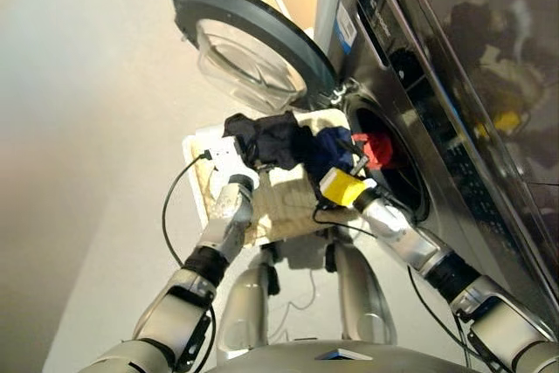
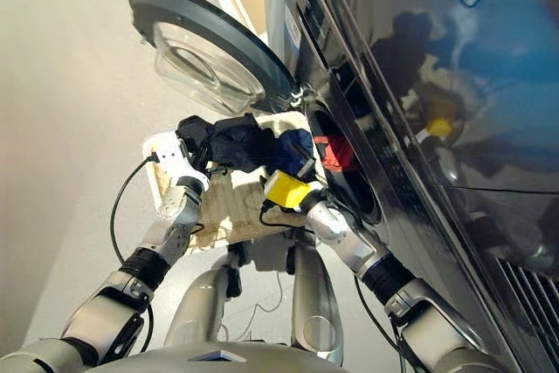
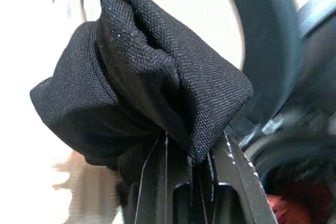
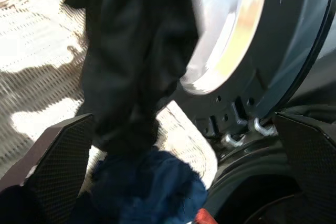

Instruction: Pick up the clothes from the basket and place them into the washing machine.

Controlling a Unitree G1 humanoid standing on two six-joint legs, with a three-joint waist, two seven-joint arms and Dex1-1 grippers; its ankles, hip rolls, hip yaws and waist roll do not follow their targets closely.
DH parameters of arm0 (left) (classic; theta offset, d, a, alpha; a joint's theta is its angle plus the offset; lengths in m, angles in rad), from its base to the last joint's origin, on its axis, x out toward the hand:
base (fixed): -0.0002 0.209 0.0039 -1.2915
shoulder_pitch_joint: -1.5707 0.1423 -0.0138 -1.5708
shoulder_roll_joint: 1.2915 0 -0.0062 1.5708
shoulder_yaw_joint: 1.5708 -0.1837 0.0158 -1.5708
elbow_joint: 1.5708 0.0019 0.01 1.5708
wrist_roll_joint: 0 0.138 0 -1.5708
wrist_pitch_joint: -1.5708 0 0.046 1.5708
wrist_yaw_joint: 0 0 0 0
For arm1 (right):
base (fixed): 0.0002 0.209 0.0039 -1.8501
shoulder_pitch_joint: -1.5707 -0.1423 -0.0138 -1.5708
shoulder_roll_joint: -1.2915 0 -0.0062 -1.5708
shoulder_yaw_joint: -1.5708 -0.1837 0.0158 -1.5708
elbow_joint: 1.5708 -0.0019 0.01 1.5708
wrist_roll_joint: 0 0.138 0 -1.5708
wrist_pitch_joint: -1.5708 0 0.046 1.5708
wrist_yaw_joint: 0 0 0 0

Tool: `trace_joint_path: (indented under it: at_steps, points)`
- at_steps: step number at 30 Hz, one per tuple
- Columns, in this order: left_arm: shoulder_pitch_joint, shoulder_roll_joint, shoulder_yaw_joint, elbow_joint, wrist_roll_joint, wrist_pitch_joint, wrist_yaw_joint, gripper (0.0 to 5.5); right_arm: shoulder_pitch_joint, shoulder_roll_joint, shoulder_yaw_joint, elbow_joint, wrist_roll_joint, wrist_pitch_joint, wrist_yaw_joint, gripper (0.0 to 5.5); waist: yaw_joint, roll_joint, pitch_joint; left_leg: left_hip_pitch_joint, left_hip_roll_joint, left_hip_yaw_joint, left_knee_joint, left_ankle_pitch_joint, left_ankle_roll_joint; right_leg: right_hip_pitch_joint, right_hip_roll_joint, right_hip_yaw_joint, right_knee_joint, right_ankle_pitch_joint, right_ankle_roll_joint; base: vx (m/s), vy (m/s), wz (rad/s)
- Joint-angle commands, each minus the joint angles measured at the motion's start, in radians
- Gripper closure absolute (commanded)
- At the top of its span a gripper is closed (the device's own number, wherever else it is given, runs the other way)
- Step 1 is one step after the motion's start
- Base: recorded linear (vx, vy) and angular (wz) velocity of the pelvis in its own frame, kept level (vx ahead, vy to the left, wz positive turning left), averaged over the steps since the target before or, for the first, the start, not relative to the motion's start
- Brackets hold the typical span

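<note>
My left gripper [image 1: 248, 151] is shut on the black garment [image 1: 274, 138], holding it bunched above the cream woven basket [image 1: 284, 209], close to the open round door [image 1: 253, 41]. In the left wrist view the black cloth [image 3: 142, 82] bulges out past the pinched fingers [image 3: 157, 182]. The navy garment [image 1: 336, 145] hangs beside it at my right gripper [image 1: 350, 162], which stands open with its fingers [image 4: 58, 166] wide apart and navy cloth [image 4: 152, 187] low between them. The coral-red garment [image 1: 377, 150] lies in the washing machine's drum mouth [image 1: 403, 183].
The glass door juts out to the left of the drum mouth, just beyond the held clothes. A glossy dark panel [image 1: 489, 67] runs along the right. A black cable [image 1: 168, 211] loops over the pale floor beside the left arm.
</note>
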Motion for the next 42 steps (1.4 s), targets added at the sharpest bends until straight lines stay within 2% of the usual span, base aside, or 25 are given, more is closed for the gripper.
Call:
trace_joint_path:
  at_steps: [1,7,12,21,24,27,28,29,30,42]
  points:
    - [-0.009,0.037,0.010,-0.129,-0.048,-0.061,-0.067,5.50,-0.014,0.073,0.041,0.016,-0.056,-0.023,0.016,0.00,0.012,-0.037,-0.074,0.004,-0.007,-0.008,0.002,0.026,-0.023,0.149,-0.041,-0.024,-0.107,0.021,0.090,0.062,-0.018,0.013]
    - [0.025,0.044,-0.016,-0.244,-0.089,-0.040,-0.102,5.50,-0.028,0.111,0.053,0.041,-0.052,-0.019,0.030,0.00,0.027,-0.034,-0.109,0.070,-0.006,-0.012,-0.025,0.029,-0.024,0.215,-0.039,-0.037,-0.135,0.011,0.091,0.040,-0.012,0.014]
    - [0.060,0.049,-0.056,-0.352,-0.116,-0.019,-0.123,5.50,-0.029,0.133,0.028,0.024,-0.063,-0.027,-0.015,0.00,0.034,-0.030,-0.148,0.134,-0.005,-0.017,-0.059,0.033,-0.023,0.281,-0.033,-0.059,-0.157,-0.002,0.094,0.070,-0.001,0.115]
    - [0.103,0.071,-0.087,-0.497,-0.176,0.005,-0.148,5.50,-0.079,0.201,0.005,0.089,-0.088,0.005,-0.070,0.00,0.053,-0.036,-0.194,0.206,-0.005,-0.040,-0.104,0.040,-0.027,0.363,-0.028,-0.096,-0.172,-0.019,0.097,0.020,-0.001,0.043]
    - [0.115,0.080,-0.105,-0.564,-0.215,0.014,-0.163,5.50,-0.103,0.238,-0.011,0.143,-0.065,0.019,-0.092,0.00,0.067,-0.039,-0.215,0.223,-0.006,-0.051,-0.110,0.039,-0.028,0.393,-0.028,-0.116,-0.183,-0.023,0.097,0.034,0.000,0.143]
    - [0.120,0.087,-0.116,-0.603,-0.239,0.018,-0.162,5.50,-0.128,0.266,-0.018,0.189,-0.070,0.037,-0.121,0.00,0.077,-0.042,-0.228,0.233,-0.007,-0.055,-0.111,0.037,-0.027,0.408,-0.029,-0.124,-0.187,-0.023,0.099,0.013,0.001,0.069]
    - [0.121,0.087,-0.116,-0.604,-0.239,0.019,-0.162,5.50,-0.128,0.267,-0.018,0.190,-0.070,0.037,-0.121,1.88,0.077,-0.042,-0.228,0.234,-0.007,-0.056,-0.112,0.037,-0.027,0.409,-0.029,-0.124,-0.187,-0.023,0.099,0.000,0.000,0.000]
    - [0.122,0.093,-0.115,-0.637,-0.253,0.021,-0.159,5.50,-0.141,0.282,-0.029,0.209,-0.073,0.055,-0.140,3.99,0.083,-0.044,-0.235,0.237,-0.008,-0.059,-0.112,0.035,-0.026,0.416,-0.030,-0.129,-0.190,-0.023,0.100,0.000,0.000,0.000]
    - [0.122,0.097,-0.109,-0.655,-0.258,0.020,-0.153,5.50,-0.144,0.283,-0.041,0.200,-0.073,0.064,-0.148,5.50,0.083,-0.045,-0.238,0.238,-0.008,-0.060,-0.112,0.033,-0.026,0.420,-0.029,-0.132,-0.192,-0.023,0.101,0.000,0.000,0.000]
    - [0.149,0.089,-0.079,-0.692,-0.259,0.011,-0.124,5.50,-0.109,0.290,-0.078,0.181,-0.071,0.084,-0.176,5.50,0.079,-0.053,-0.251,0.255,-0.011,-0.058,-0.112,0.023,-0.019,0.438,-0.033,-0.138,-0.192,-0.023,0.105,0.000,0.000,0.000]
